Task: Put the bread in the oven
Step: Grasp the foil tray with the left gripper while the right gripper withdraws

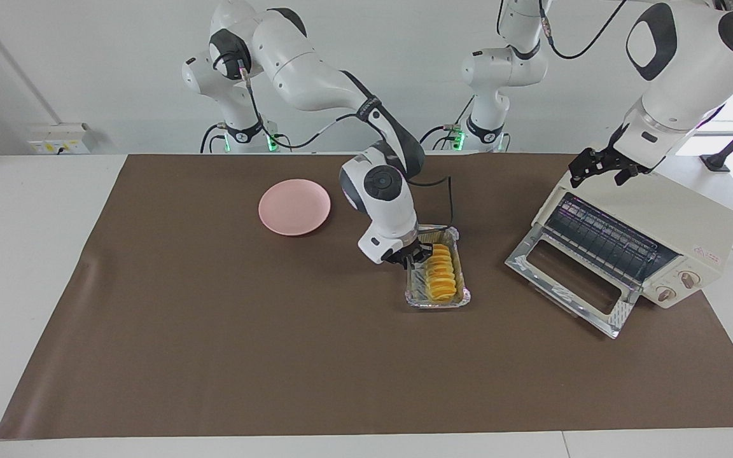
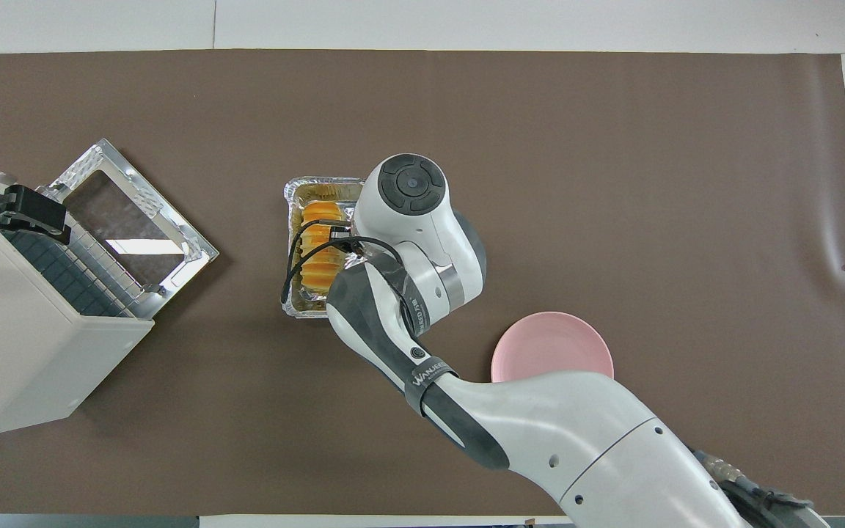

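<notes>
The golden ridged bread (image 1: 441,273) lies in a crinkled foil tray (image 1: 438,300) in the middle of the brown mat. My right gripper (image 1: 415,257) is down at the tray's long rim on the side toward the right arm's end, close against the bread. In the overhead view the right arm covers part of the tray (image 2: 323,187) and the bread (image 2: 317,246). The cream-white oven (image 1: 678,219) stands at the left arm's end with its glass door (image 1: 570,280) dropped open and the wire rack showing. My left gripper (image 1: 599,168) is open, just over the oven's top front edge.
A round pink plate (image 1: 294,206) lies on the mat toward the right arm's end, nearer to the robots than the tray; it also shows in the overhead view (image 2: 551,345). The oven (image 2: 19,345) sits angled, with its open door facing the tray.
</notes>
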